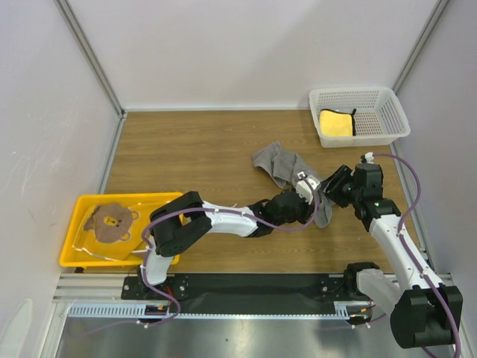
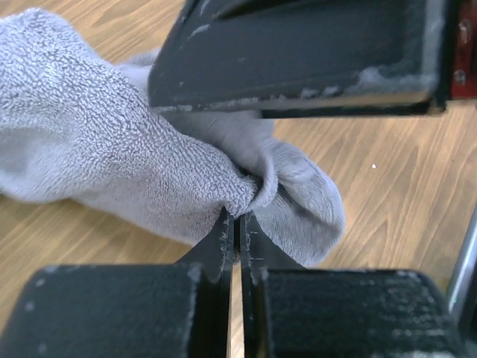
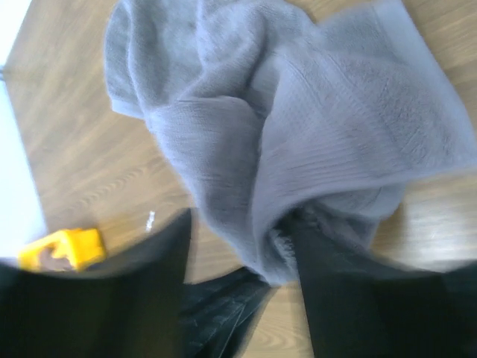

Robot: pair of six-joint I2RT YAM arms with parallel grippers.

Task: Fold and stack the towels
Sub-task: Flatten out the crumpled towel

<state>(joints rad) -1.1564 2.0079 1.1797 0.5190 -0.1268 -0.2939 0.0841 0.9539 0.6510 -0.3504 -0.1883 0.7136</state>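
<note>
Clamping the grey towel (image 1: 279, 160) edge, left fingers (image 2: 216, 257) are closed, right fingers (image 3: 149, 291) apart, open table (image 1: 194, 149) around.

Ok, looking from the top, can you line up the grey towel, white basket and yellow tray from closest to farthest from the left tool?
1. Grey towel, pinched in the left tool.
2. White basket, back right corner.
3. Yellow tray, front left.
</note>
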